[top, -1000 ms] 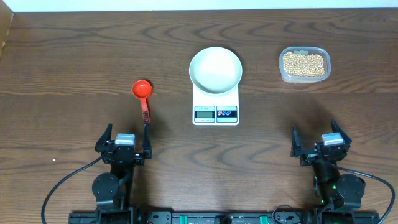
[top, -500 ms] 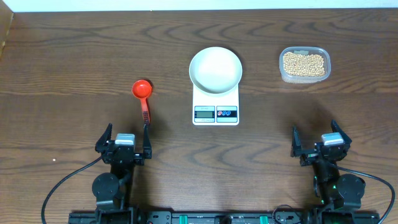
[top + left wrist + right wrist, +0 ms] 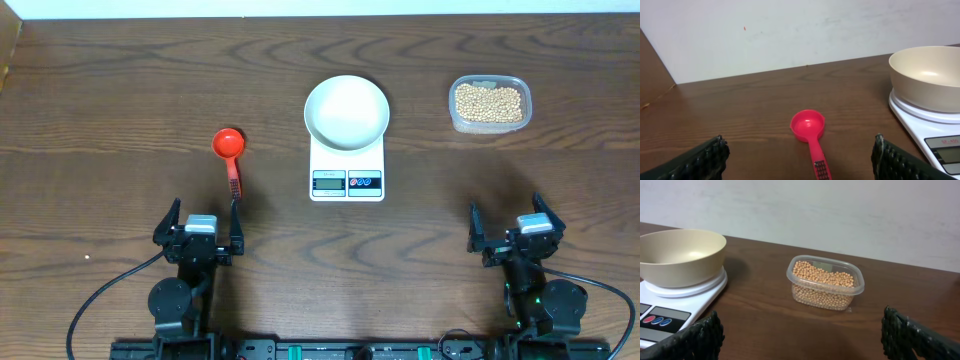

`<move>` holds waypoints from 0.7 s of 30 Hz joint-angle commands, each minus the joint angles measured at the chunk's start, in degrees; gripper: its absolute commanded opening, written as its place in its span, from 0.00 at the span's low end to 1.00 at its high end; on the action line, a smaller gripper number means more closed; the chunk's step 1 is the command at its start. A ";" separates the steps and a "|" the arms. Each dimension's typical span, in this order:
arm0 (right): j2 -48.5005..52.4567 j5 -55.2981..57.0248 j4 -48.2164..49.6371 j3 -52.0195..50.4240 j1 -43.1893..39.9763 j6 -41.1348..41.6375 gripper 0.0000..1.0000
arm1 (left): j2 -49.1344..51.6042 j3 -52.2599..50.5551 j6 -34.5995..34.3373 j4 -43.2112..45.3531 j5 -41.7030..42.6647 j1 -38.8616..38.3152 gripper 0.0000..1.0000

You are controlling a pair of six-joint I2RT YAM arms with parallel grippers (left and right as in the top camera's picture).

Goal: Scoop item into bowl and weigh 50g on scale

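The white bowl (image 3: 346,111) sits empty on the white scale (image 3: 347,181) at the table's middle. Tan beans, the item (image 3: 488,102), fill a clear plastic tub (image 3: 490,124) at the back right. A red scoop (image 3: 229,144) lies left of the scale, its handle pointing toward me. My left gripper (image 3: 197,229) rests open near the front edge, just in front of the scoop's handle (image 3: 820,168). My right gripper (image 3: 513,227) rests open at the front right, well short of the tub (image 3: 825,283). Both hold nothing. The bowl (image 3: 927,77) and the beans (image 3: 822,275) also appear in the wrist views.
Dark wooden table (image 3: 120,90) with a pale wall (image 3: 790,30) along its far side. Cables run from both arm bases at the front edge.
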 commanded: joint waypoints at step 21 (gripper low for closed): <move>-0.24 0.44 -0.28 -0.09 0.44 0.24 0.99 | 0.35 -0.76 -0.33 -2.19 0.98 0.17 0.93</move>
